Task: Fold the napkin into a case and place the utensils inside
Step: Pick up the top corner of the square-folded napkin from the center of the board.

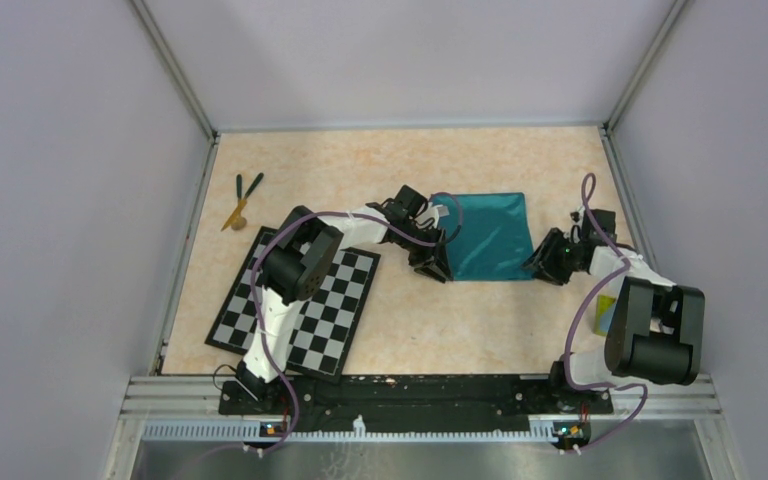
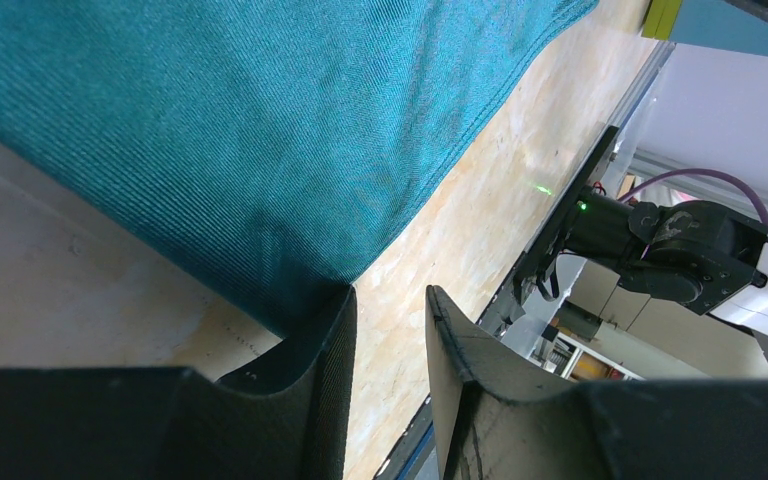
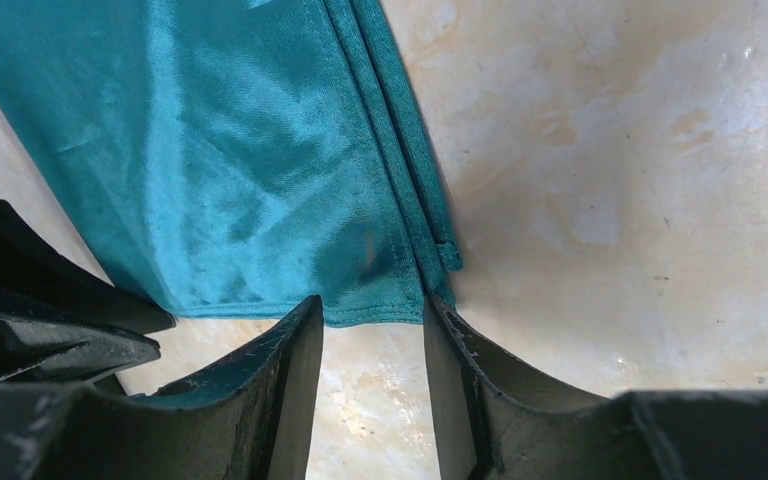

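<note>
At near corners of napkin (image 1: 490, 235), left fingers (image 2: 325, 350), right fingers (image 3: 295, 360) half-open, holding nothing.

White-and-black arms (image 1: 360, 225), purple cables (image 1: 584, 200)

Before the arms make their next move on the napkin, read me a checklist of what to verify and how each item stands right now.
1. Napkin lies flat on the table: ok.
2. Left tool open at the near left corner: ok.
3. Right tool open at the near right corner: ok.
4. Cloth between either tool's jaws: not ok; the left corner sits beside one finger, and the right hem is just ahead of the gap.
5. Utensils away from the napkin, at the table's far left: ok.
6. Fingertips touching the tabletop: cannot tell.
</note>
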